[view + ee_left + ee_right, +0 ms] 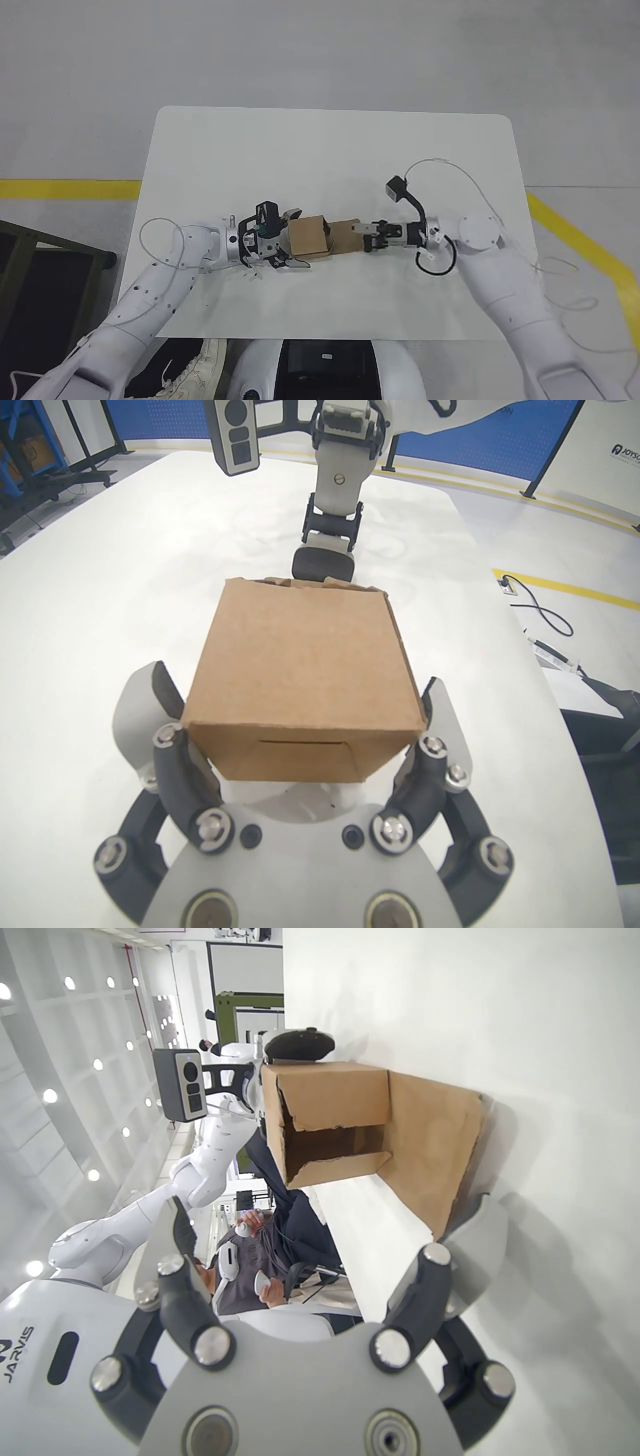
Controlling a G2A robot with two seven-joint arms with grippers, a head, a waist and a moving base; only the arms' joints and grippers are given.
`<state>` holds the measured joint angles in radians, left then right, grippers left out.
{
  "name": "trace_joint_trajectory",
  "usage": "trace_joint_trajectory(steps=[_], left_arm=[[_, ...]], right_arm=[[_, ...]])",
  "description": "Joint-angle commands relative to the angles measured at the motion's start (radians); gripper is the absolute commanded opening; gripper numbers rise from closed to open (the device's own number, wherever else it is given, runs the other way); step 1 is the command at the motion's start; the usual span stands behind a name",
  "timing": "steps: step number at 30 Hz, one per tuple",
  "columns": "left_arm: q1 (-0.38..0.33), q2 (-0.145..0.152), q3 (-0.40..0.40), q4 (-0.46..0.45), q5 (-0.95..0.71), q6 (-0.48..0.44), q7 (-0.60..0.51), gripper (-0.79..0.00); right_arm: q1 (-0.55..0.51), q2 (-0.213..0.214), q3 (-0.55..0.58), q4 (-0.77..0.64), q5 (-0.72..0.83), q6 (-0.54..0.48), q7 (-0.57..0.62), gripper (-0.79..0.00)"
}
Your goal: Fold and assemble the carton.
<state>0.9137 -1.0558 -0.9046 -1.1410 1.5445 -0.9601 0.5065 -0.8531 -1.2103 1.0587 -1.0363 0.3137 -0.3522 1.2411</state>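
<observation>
Carton [308, 237] is lying on its side at the middle of the white surface [200, 150], between the two arms. Left gripper [300, 700] is spread wide around it, a finger beside each side wall. The end facing that gripper is looking finished: panel folded flat, with a slot line showing across it. Body is standing squared up as a box.

Opposite end is gaping open. Its large flap [430, 1148] is stretching outward along the surface toward the right gripper [330, 1213], and the smaller ragged-edged side flaps are sitting only partly turned in. Right gripper is waiting spread wide, holding nothing, with one finger [475, 1228] just beside the flap's outer edge.

Judging roughly half done: one end closed, the other needing its side flaps folded in and the large flap shut.
</observation>
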Motion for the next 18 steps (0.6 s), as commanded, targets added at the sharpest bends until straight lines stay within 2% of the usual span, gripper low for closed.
trace_joint_trajectory(steps=[1,8,18], left_arm=[[0.001,0.0,0.0,-0.001,0.0,0.0,0.001,0.0],[0.002,0.001,-0.002,-0.004,-0.001,0.0,-0.002,0.0],[0.003,0.001,-0.003,-0.005,-0.002,-0.001,-0.006,0.0]], right_arm=[[0.008,-0.006,-0.014,0.015,0.023,-0.001,-0.005,0.0],[0.033,-0.028,-0.045,0.052,0.117,-0.043,-0.003,0.0],[0.07,-0.023,-0.058,0.069,0.006,-0.019,-0.03,0.0]])
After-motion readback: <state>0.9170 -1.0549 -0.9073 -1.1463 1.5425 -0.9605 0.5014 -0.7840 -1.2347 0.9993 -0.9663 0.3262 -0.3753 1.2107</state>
